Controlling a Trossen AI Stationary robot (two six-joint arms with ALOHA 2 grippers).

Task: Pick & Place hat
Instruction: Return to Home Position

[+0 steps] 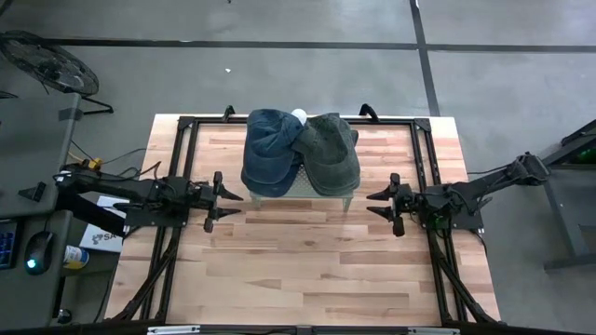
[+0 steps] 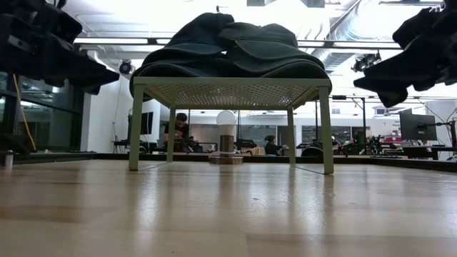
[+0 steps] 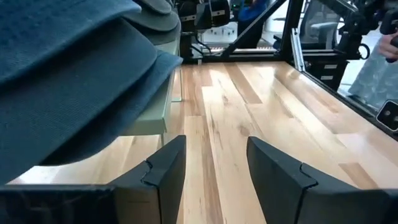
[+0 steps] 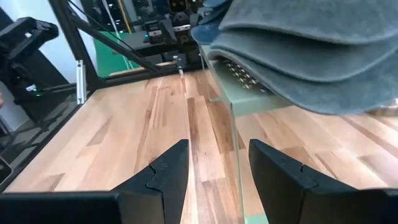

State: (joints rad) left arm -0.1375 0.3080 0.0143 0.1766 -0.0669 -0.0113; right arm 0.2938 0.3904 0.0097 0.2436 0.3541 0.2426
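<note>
Two stacks of caps lie on a small pale green stand (image 1: 300,189) at the table's far middle: blue denim caps (image 1: 270,149) on the left and grey-green caps (image 1: 331,152) on the right, their crowns touching. Their brims overhang the stand's near edge. The caps also show in the low view, the blue ones (image 2: 187,43) and the grey-green ones (image 2: 271,44). My left gripper (image 1: 233,201) is open just left of the stand; the blue brims show beside it. My right gripper (image 1: 377,203) is open just right of the stand, by the grey-green brims (image 4: 311,56).
A black metal frame (image 1: 186,126) runs round the table's far and side edges. A white bulb-shaped object (image 2: 226,121) stands behind the stand. Bare wood (image 1: 307,270) lies between the stand and the near edge. People sit in the room beyond.
</note>
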